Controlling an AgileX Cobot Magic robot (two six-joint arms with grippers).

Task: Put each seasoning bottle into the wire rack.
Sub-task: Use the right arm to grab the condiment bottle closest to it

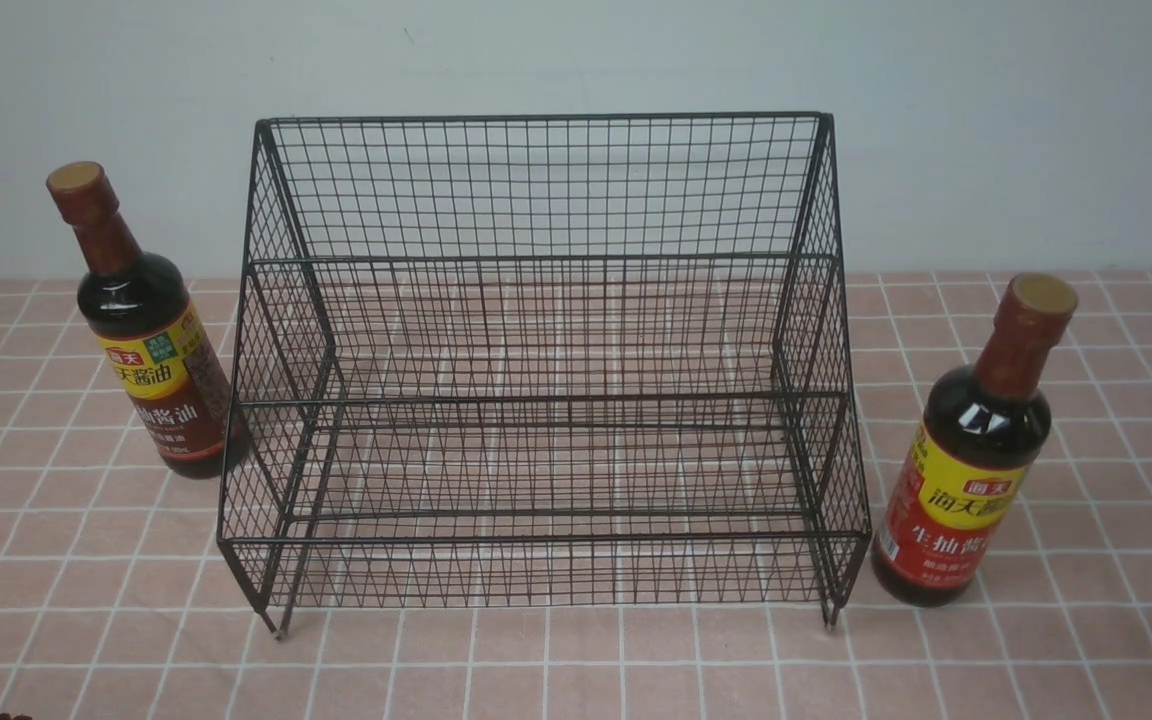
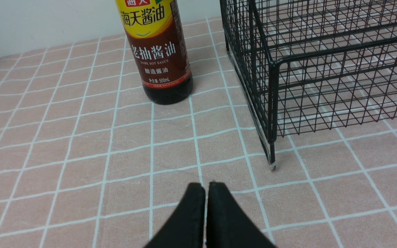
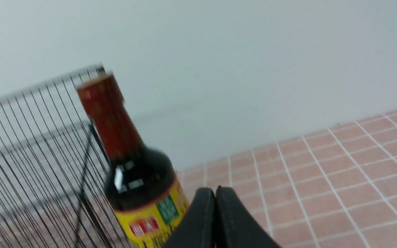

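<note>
The black wire rack [image 1: 546, 330] stands empty in the middle of the table. One seasoning bottle with a brown lower label [image 1: 151, 350] stands upright just left of the rack. A second seasoning bottle with a red lower label [image 1: 971, 470] stands upright beside the rack's right front leg. Neither gripper shows in the front view. In the left wrist view my left gripper [image 2: 206, 186] is shut and empty, well short of the brown-label bottle [image 2: 159, 51], with the rack [image 2: 315, 62] beside it. In the right wrist view my right gripper [image 3: 215, 189] is shut and empty, well short of the red-label bottle [image 3: 129, 162].
A pink cloth with a white grid [image 1: 576, 660] covers the table. A pale wall [image 1: 576, 60] rises right behind the rack. Each bottle stands within a few centimetres of a rack side.
</note>
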